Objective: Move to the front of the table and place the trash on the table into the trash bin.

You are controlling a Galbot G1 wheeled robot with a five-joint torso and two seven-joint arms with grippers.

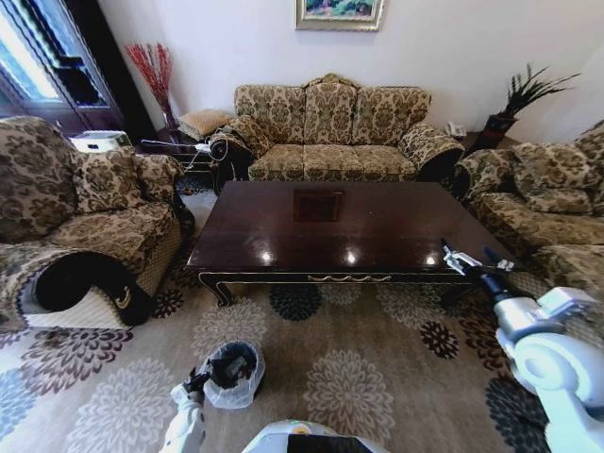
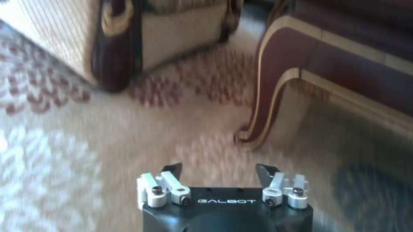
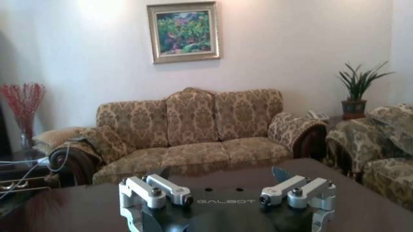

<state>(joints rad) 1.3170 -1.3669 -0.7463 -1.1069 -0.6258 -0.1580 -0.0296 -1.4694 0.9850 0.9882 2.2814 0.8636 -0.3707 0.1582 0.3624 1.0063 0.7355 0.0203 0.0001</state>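
On rug: 1 trash bin (image 1: 233, 373) by spread left hand (image 1: 195, 381); right hand (image 1: 470, 257) spread over 1 table (image 1: 283, 231).

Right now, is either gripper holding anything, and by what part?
Nothing is held. The left gripper is open above the carpet by the trash bin; the right gripper is open over the table.
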